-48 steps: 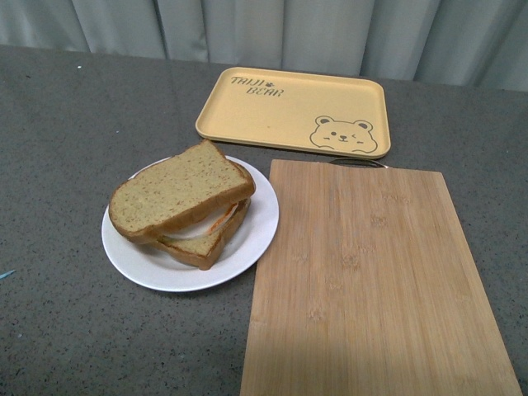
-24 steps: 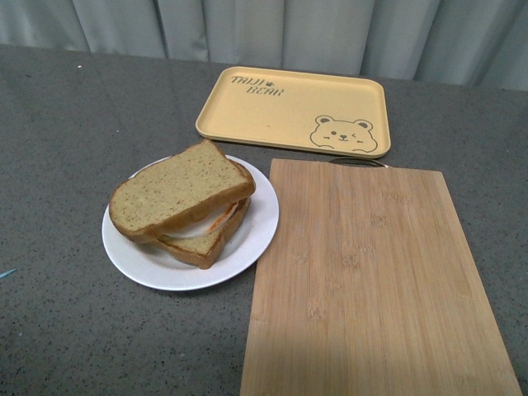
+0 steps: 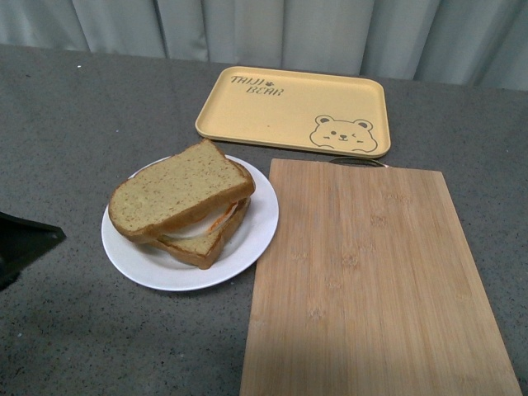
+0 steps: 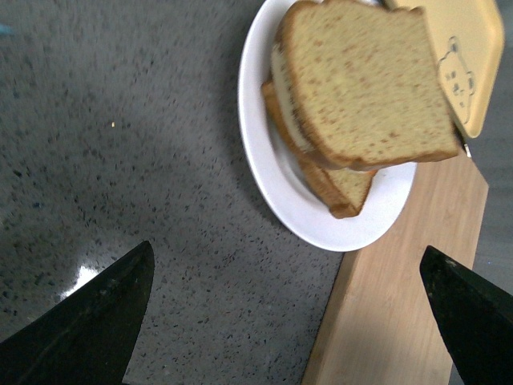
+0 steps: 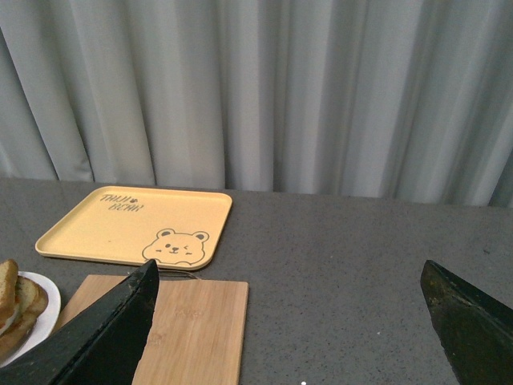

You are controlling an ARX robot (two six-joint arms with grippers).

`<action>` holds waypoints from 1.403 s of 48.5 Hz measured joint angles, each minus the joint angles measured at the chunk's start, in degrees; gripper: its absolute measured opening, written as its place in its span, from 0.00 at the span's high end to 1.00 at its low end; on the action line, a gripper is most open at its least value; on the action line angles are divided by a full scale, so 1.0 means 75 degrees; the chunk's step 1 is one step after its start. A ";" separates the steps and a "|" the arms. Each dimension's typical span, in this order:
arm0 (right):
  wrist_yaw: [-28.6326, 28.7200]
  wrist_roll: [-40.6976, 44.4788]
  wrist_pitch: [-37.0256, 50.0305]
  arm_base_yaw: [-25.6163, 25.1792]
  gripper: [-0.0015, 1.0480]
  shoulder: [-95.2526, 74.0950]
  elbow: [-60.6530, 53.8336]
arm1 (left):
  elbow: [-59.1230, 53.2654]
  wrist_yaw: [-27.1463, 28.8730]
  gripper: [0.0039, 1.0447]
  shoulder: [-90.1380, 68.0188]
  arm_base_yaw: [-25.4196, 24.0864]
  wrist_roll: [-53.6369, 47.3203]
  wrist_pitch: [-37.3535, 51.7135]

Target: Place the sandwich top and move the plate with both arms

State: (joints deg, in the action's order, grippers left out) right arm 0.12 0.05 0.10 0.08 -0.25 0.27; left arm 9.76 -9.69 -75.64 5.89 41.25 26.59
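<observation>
The sandwich top [image 3: 177, 191], a plain brown slice, lies tilted on a lower slice with an orange and white filling, all on the white plate [image 3: 257, 223]. A black part of my left arm [image 3: 21, 241] shows at the front view's left edge, left of the plate. In the left wrist view my left gripper [image 4: 292, 317] is open over the bare counter, short of the plate [image 4: 276, 188] and the sandwich top [image 4: 365, 84]. My right gripper [image 5: 292, 321] is open above the counter, holding nothing; the plate's edge [image 5: 44, 309] shows at that picture's border.
A wooden cutting board [image 3: 371, 280] lies right of the plate, touching or nearly touching its rim. Behind it lies a yellow bear tray [image 3: 293, 111]. Grey curtains [image 5: 256, 88] close the back. The counter is dark speckled stone.
A black part of my left arm has come into the front view at its left edge. The plate, sandwich, board and tray have not moved.
</observation>
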 joint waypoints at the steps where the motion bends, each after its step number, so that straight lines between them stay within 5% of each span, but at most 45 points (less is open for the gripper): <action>1: 0.0000 0.0000 0.0000 0.0000 0.09 0.0000 0.0000 | 0.0047 -0.0020 0.06 -0.0297 0.0020 0.0128 0.0117; 39: 0.0000 0.0000 0.0000 0.0000 0.09 0.0000 0.0000 | 0.2314 -0.0023 0.07 -0.4628 0.0731 0.1192 0.0711; 59: 0.0000 0.0000 0.0000 0.0000 0.09 0.0000 0.0000 | 0.3124 -0.0213 0.73 -0.5421 0.0746 0.1638 0.0487; 68: 0.0000 0.0000 0.0000 0.0000 0.09 0.0000 0.0000 | 0.3133 -0.0527 0.92 -0.5345 0.0621 0.2052 0.0720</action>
State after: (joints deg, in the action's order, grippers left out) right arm 0.12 0.05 0.10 0.08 -0.25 0.27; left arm 33.26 -13.65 -115.72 10.55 56.64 31.99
